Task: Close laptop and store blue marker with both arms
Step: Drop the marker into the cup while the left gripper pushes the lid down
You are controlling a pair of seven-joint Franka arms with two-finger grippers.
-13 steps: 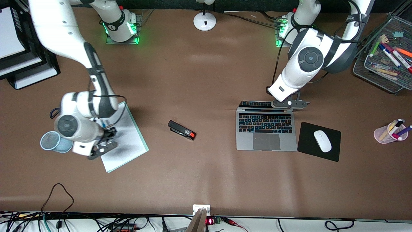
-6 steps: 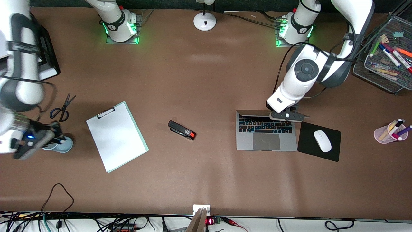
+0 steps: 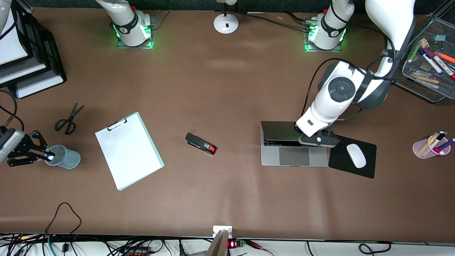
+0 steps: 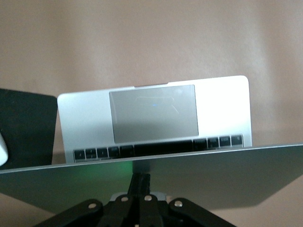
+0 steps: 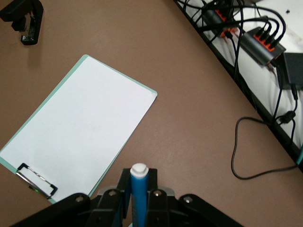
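Observation:
The laptop (image 3: 294, 155) lies beside the black mouse pad, its lid (image 3: 279, 131) tilted about halfway down over the keys. My left gripper (image 3: 316, 139) is shut and rests against the lid's back at its top edge. In the left wrist view the lid (image 4: 222, 177) spans the frame above the left gripper (image 4: 142, 179), with the trackpad (image 4: 154, 113) showing above it. My right gripper (image 3: 45, 155) is shut on the blue marker (image 3: 50, 156) and holds it over the rim of a grey-blue mesh cup (image 3: 67, 160). The marker (image 5: 139, 189) stands between the right gripper's (image 5: 139, 178) fingers, white end out.
A clipboard (image 3: 128, 151), scissors (image 3: 67, 119) and a black stapler (image 3: 201, 143) lie mid-table. A white mouse (image 3: 356, 155) sits on the mouse pad (image 3: 369, 167). A pink pen cup (image 3: 431, 145), a mesh marker tray (image 3: 424, 81), paper trays (image 3: 35, 71) and a lamp base (image 3: 226, 23) stand along the edges.
My left gripper has pushed the laptop lid from upright to half shut. My right arm has carried the blue marker from over the clipboard to the mesh cup.

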